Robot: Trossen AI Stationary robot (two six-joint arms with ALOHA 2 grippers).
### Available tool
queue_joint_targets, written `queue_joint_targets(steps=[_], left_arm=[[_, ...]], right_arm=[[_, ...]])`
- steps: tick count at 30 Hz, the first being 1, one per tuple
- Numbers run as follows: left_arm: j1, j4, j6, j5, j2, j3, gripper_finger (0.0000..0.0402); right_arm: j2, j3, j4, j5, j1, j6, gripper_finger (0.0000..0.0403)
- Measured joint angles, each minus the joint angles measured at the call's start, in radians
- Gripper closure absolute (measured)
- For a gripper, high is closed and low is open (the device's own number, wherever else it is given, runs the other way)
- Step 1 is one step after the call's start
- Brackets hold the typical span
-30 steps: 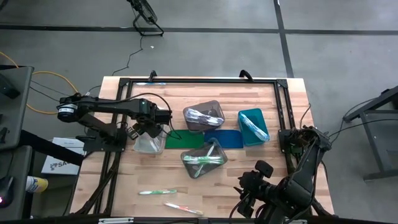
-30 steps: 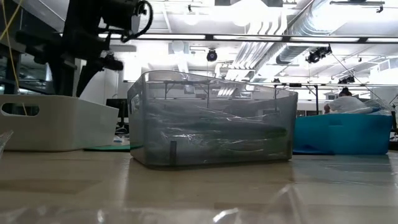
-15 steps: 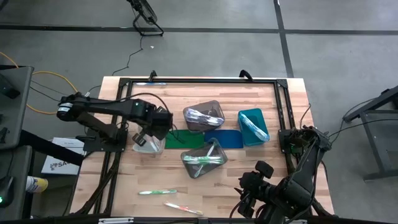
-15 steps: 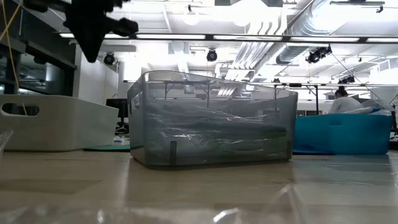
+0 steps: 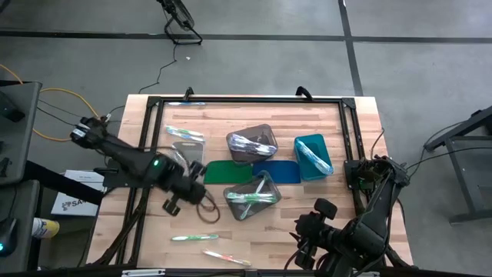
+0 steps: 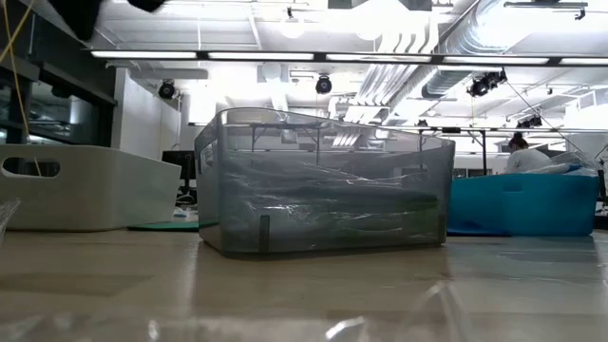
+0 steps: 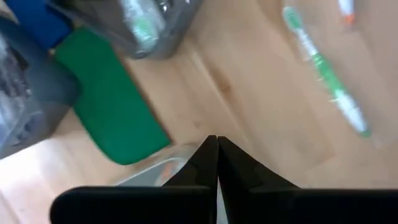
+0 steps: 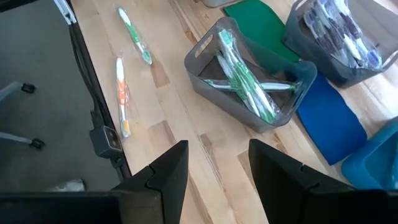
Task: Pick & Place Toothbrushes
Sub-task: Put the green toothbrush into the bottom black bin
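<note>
The left gripper (image 5: pixel 171 205) hung over bare tabletop (image 5: pixel 138 231) between the green mat (image 5: pixel 227 172) and the green toothbrush (image 5: pixel 194 238) lying loose near the front edge, its jaws pressed together with nothing between them. A second loose one, the orange toothbrush (image 5: pixel 226 258), lay just beside it, and at least 2 more lay packaged near the back. The rest sat in the 4 bins, the grey bin (image 5: pixel 252 197) holding several green ones.

My worry was plain: coming down shut, the jaws would only shove a thin stick along the wood, maybe off the near edge. The 2 loose brushes lay close enough that the jaws might catch both. The arm also sat near the grey bin and could nudge it.

The right gripper (image 8: pixel 217 163) waited at the front right corner, jaws apart, though I could not judge how far above the wood.
</note>
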State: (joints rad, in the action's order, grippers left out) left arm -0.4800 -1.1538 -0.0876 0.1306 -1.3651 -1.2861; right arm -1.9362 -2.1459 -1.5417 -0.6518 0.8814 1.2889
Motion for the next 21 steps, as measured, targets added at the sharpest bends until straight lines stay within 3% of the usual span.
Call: queue_joint_targets(steps=[10,18,21], left_arm=[[-0.222,0.037,0.309,0.031,-0.108,0.002,0.0401],[-0.318,0.105,0.460,0.031,-0.218,0.001,0.0399],[-0.337,0.148,0.474,0.031,-0.248,0.001,0.0379]], right_arm=[[0.000,0.000,0.003,0.006,0.000,-0.063,0.0241],[0.000,0.000,0.005,0.054,0.000,-0.106,0.0241],[0.000,0.000,0.004,0.058,0.001,-0.109,0.0241]])
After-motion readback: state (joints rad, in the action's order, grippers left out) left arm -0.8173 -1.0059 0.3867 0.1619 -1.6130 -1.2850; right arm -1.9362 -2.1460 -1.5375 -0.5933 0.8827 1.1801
